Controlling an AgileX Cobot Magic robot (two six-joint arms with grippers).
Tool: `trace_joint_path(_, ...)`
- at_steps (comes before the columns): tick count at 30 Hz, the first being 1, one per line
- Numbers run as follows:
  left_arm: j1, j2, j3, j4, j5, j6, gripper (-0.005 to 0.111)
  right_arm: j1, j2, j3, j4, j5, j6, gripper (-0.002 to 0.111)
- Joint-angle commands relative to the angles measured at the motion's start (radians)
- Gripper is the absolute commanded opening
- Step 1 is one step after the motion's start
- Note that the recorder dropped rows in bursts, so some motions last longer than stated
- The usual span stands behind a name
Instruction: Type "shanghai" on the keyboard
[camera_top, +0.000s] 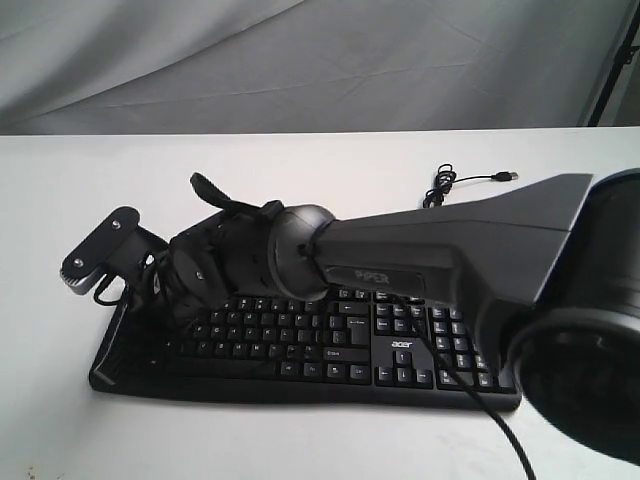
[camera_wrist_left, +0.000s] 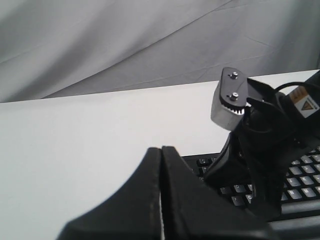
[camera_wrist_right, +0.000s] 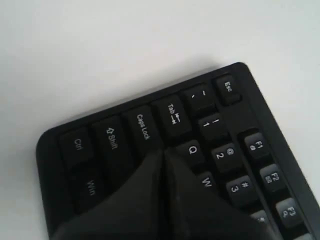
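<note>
Reaching across to the left end of the keyboard (camera_top: 330, 350), the right pincer (camera_wrist_right: 164, 156), closed tight, points beside the Caps Lock key (camera_wrist_right: 143, 126); the left pincer (camera_wrist_left: 161, 152) is closed tight too.

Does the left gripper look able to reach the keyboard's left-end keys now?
Probably not: the right arm lies across the keyboard, its shut right gripper over the Caps Lock and Q keys, crowding the left gripper out.

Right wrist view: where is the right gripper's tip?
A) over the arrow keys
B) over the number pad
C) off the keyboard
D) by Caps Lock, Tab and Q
D: the right gripper, shut, ends among Caps Lock, Tab and Q on the keyboard.
</note>
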Motion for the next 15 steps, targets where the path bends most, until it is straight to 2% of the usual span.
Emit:
trace_joint_path(1, -0.004, -0.003, 0.004, 0.001, -0.005, -0.003, 0.0, 0.0, -0.08, 0.072, -0.033, 0.008, 0.017, 0.0)
trace_joint_path(10, -0.004, -0.003, 0.004, 0.001, -0.005, -0.003, 0.0, -0.042, -0.291, 0.462, 0.002, -0.201, 0.077, 0.0)
trace_joint_path(15, -0.004, -0.003, 0.004, 0.001, -0.005, -0.003, 0.0, -0.065, -0.303, 0.541, 0.023, -0.248, 0.074, 0.0)
